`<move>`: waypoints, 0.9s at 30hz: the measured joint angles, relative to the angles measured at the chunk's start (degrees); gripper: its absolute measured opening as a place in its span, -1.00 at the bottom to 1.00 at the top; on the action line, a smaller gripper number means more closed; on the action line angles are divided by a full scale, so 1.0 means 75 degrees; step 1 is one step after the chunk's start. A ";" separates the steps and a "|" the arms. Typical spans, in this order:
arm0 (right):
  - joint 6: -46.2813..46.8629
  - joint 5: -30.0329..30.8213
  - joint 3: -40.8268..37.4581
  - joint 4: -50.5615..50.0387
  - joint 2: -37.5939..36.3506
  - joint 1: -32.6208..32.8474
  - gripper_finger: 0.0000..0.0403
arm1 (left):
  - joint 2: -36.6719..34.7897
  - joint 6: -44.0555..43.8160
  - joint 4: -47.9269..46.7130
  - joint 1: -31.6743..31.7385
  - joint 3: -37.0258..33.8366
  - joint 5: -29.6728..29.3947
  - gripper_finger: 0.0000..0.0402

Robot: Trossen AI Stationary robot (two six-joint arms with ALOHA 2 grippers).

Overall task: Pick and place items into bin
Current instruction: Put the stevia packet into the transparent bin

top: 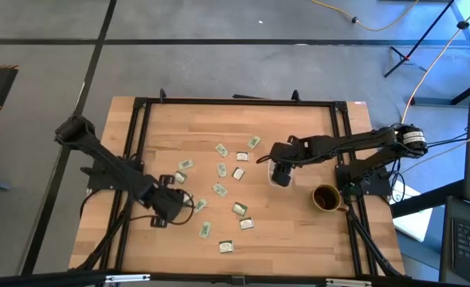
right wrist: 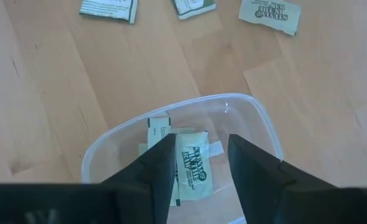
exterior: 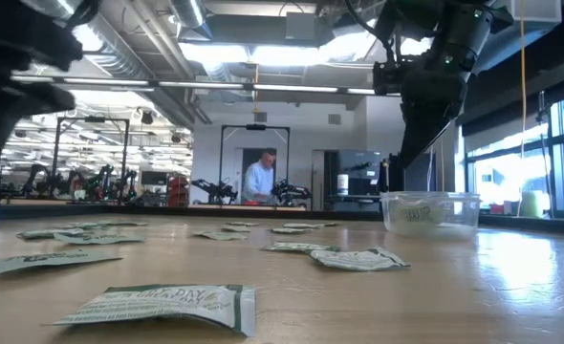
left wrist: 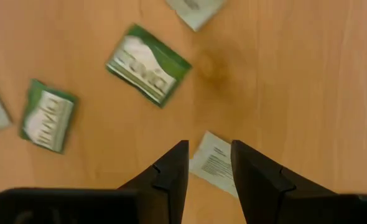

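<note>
The wooden table [top: 299,231] carries scattered packets [top: 219,190], a clear bin [exterior: 429,211] and a mug [top: 326,198].

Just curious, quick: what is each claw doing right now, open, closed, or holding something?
Left gripper: open, empty, just above a white packet on the table.
Right gripper: open, empty, over the bin, which has packets inside.

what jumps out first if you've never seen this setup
Small green and white packets lie scattered over the middle of the wooden table. The right gripper hangs open above a clear tub with a few packets inside, beside a yellowish mug. The left gripper hovers open over a white packet near the table's left side.
</note>
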 joint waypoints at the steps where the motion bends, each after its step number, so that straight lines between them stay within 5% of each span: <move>1: 0.0002 0.0000 0.0000 0.0002 0.0000 0.0000 -0.26 | 0.0122 -0.0160 0.0011 -0.0112 0.0000 -0.0003 -0.43; 13: 0.0010 0.0001 0.0000 0.0128 0.0000 0.0000 -0.26 | 0.1250 -0.1318 0.0177 -0.0504 0.0000 -0.0256 -0.51; 27: 0.0008 0.0000 -0.0001 0.0199 0.0000 0.0000 -0.26 | 0.1516 -0.2058 0.0429 -0.0501 -0.0074 0.0211 -0.72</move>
